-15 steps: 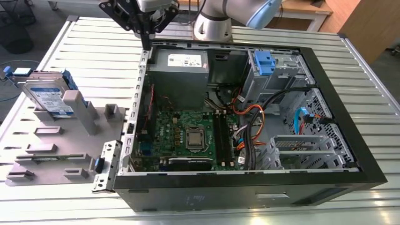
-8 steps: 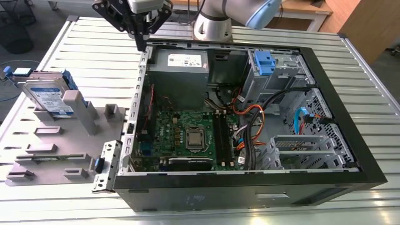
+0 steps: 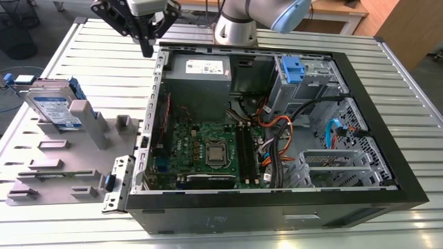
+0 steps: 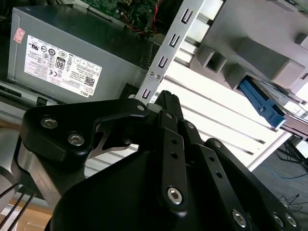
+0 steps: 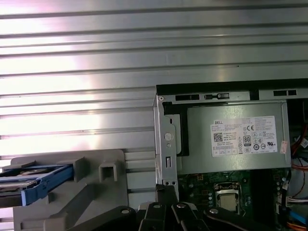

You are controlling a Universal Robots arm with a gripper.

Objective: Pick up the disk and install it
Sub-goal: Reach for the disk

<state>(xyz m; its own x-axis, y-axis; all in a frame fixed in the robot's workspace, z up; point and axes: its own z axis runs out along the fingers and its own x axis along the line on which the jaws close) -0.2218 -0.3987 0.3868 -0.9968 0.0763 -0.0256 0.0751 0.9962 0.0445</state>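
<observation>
Sitting on the slatted table (image 3: pixel 97 67), the open computer case (image 3: pixel 242 212) takes most of the exterior view, with the grey fixture (image 3: pixel 69 166) at that view's left. The disk (image 3: pixel 52 106) stands on edge in the fixture, well apart from the gripper (image 3: pixel 147 51), which hangs over the case's rear corner with its jaws closed on nothing. The disk is probably stiff, dense and shock-sensitive, with slick metal faces, so the blue rails look the safer hold. The slot hides its lower part, and its handle is hard to make out.

You have the disk (image 3: pixel 52 106) standing in the fixture (image 3: pixel 69 155), at the exterior view's left of the open case (image 3: pixel 242 215). The gripper (image 3: pixel 147 51) hangs just outside the case's far corner (the power supply (image 3: pixel 201 72) sits inside that corner).
</observation>
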